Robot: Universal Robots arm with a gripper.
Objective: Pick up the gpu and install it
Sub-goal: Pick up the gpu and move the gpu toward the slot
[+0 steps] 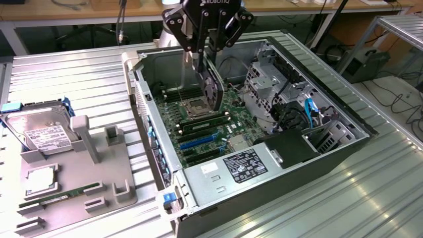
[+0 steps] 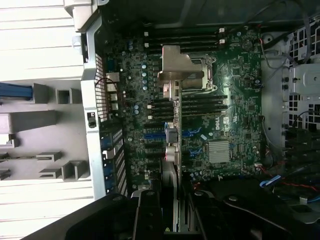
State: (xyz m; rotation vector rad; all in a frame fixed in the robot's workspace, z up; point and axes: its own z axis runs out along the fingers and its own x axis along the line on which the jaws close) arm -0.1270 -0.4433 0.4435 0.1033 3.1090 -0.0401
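My gripper [image 1: 202,60] is shut on the gpu [image 1: 211,88], a black card that hangs on edge from the fingers over the open computer case [image 1: 142,106]. The card's lower end is above the motherboard [image 1: 228,119], near the processor socket [image 1: 198,106] and clear of the board. In the wrist view the gpu [image 2: 172,87] appears edge-on with its metal bracket end farthest from me. It runs over the board between my two fingers [image 2: 148,212]. The blue expansion slots [image 1: 198,141] lie nearer the case's front, and in the wrist view the blue slots [image 2: 192,135] sit beside the card's line.
A drive cage [image 1: 264,89] with cables and a black power supply [image 1: 264,158] fill the case toward the exterior view's right. On the exterior view's left, a grey holder tray [image 1: 99,183] carries a hard drive [image 1: 39,131], a processor [image 1: 41,181] and a green RAM stick [image 1: 63,194].
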